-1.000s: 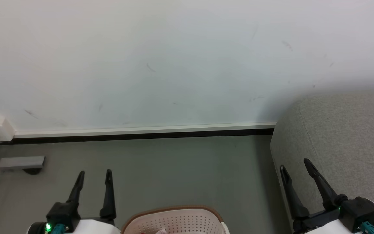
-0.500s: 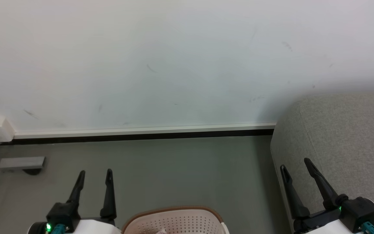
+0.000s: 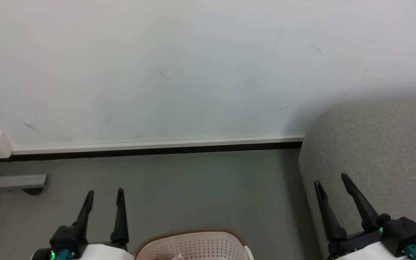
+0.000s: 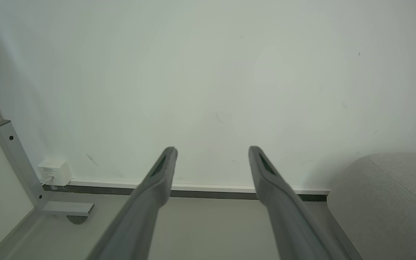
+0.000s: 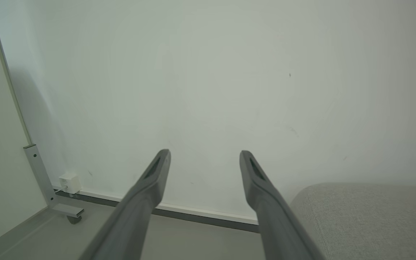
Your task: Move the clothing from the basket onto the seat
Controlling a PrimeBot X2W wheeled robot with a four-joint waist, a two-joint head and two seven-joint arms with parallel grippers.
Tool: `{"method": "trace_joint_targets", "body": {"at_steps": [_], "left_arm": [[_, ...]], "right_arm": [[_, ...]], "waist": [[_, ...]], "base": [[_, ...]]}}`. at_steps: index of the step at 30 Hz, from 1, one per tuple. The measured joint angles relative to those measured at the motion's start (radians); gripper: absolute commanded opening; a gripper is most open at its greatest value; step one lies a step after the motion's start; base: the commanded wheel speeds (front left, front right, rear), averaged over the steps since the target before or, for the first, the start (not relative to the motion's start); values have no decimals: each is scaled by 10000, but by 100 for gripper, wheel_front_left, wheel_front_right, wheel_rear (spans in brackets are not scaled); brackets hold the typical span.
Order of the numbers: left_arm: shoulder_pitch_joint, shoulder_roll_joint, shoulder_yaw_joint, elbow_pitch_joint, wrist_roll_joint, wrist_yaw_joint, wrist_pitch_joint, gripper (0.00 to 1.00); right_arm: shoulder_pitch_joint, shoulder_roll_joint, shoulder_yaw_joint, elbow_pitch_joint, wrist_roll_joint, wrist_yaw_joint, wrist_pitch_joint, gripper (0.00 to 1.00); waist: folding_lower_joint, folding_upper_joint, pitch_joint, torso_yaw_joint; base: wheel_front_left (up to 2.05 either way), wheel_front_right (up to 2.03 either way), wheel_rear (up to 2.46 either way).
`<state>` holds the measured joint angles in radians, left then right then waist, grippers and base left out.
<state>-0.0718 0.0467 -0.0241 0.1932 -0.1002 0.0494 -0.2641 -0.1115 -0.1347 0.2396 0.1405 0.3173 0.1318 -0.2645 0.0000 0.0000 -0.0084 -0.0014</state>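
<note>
Comparing with the earlier head views, the whole picture has slid slightly, which indicates camera motion. Neither arm has begun a reach.

Left gripper (image 3: 105, 190): fingers apart, empty. Right gripper (image 3: 331, 179): fingers apart, empty.

The basket (image 3: 190, 233) sits between the two grippers, just right of the left one and behind its fingertips. A pale scrap of the clothing (image 3: 177, 257) shows inside it. The seat (image 3: 385, 144) lies beyond and beneath the right gripper.

Judgement: the transfer has not started, and the first grasp is still to be made.

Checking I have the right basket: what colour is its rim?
Brown; the basket rim shows best in head view.
</note>
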Motion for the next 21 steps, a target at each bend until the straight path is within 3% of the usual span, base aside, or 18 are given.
{"method": "trace_joint_targets", "body": {"at_steps": [10,21], "left_arm": [[-12,0,-69,186,-385,-46,0,100],[-695,2,-470,838,-556,-224,0,100]], "right_arm": [[-15,-2,-151,-100,102,0,0,100],[-440,-71,-500,-343,276,0,-2,100]], "waist": [[0,0,263,-258],[0,0,1312,-550]], "base": [[0,0,0],[0,0,0]]}}
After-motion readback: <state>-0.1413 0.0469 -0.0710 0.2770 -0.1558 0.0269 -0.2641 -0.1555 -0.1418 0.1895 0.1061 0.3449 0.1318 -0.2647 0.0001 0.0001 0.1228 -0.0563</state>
